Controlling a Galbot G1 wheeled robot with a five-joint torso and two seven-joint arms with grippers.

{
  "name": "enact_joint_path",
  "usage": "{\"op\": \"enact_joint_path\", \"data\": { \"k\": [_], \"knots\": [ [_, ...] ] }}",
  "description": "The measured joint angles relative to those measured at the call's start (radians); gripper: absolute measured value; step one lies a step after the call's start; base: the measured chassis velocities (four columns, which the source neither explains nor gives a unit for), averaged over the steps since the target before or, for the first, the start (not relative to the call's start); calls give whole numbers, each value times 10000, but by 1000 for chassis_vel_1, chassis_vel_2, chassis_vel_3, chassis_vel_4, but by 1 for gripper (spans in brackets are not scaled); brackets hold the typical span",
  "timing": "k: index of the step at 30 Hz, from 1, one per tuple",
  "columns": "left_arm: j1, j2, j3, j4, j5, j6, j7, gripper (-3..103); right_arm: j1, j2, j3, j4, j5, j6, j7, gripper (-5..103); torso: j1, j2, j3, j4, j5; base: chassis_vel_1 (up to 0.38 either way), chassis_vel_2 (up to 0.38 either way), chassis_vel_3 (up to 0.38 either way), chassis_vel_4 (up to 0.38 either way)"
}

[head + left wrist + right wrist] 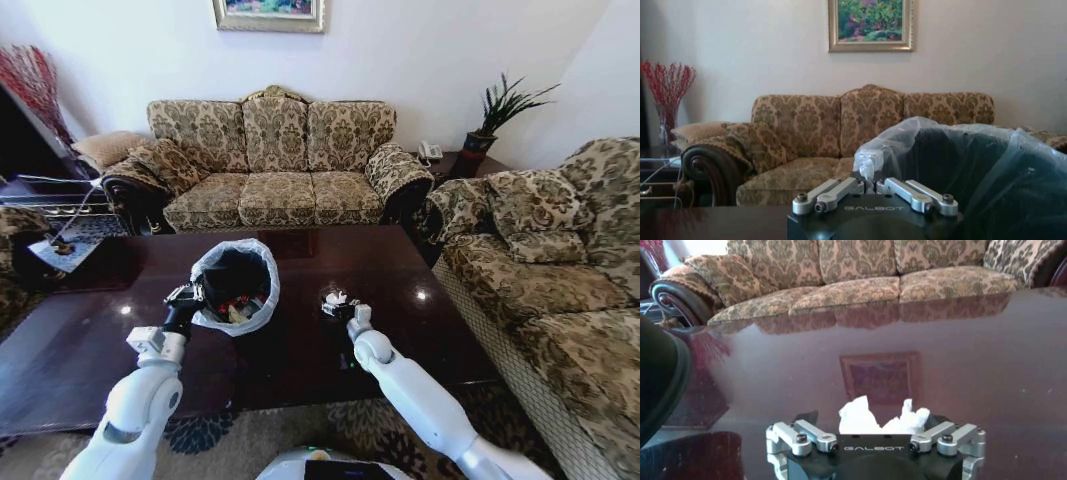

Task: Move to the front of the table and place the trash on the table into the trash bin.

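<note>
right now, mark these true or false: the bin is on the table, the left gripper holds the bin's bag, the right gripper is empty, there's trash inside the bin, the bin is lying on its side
1. The trash bin sits on the table. True.
2. The left gripper grips the bin's plastic bag at the rim. True.
3. The right gripper is empty. False: it is closed on a crumpled white paper wad.
4. Some trash already lies inside the bin. True: colourful scraps show at its bottom in the head view.
5. The bin lies tipped on its side. False: it stands upright with its opening facing up.
</note>
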Motion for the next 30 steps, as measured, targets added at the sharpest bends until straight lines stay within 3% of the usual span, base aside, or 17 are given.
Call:
{"op": "enact_joint_path", "data": {
  "k": [8,9,15,17,19,21,25,27,30],
  "knots": [
    [-25,172,24,35,-82,-3,14,4,-52,116,34,-187,-153,-31,127,68,0,2,0,1,1,0,0,0,0],
    [-25,172,24,35,-82,-3,14,4,-52,116,34,-187,-153,-31,127,68,0,2,0,1,1,0,0,0,0],
    [16,458,43,-6,-250,-20,39,4,-67,223,60,-362,-387,38,191,41,0,2,-1,-1,1,0,0,0,0],
    [16,485,41,-13,-264,-20,40,4,-68,221,60,-364,-395,40,203,41,0,2,-1,-1,0,0,0,0,0],
    [21,604,32,-67,-348,-20,38,4,-47,140,53,-323,-418,91,342,25,0,2,0,3,4,0,0,0,0],
    [21,646,32,-90,-384,-20,18,4,-3,74,56,-221,-420,126,471,25,0,1,1,1,5,0,0,0,0],
    [-30,967,1,-221,-574,48,-88,4,711,-682,54,1705,-224,202,1139,4,0,1,1,0,5,0,0,0,0],
    [-52,1024,2,-229,-597,70,-94,4,843,-819,23,2005,-130,163,1197,4,0,2,0,1,5,0,0,0,0],
    [-194,1265,78,-232,-733,189,-152,4,1758,-1540,-209,3668,762,-137,1536,1,0,2,0,1,-1,0,0,0,0]
  ]
}}
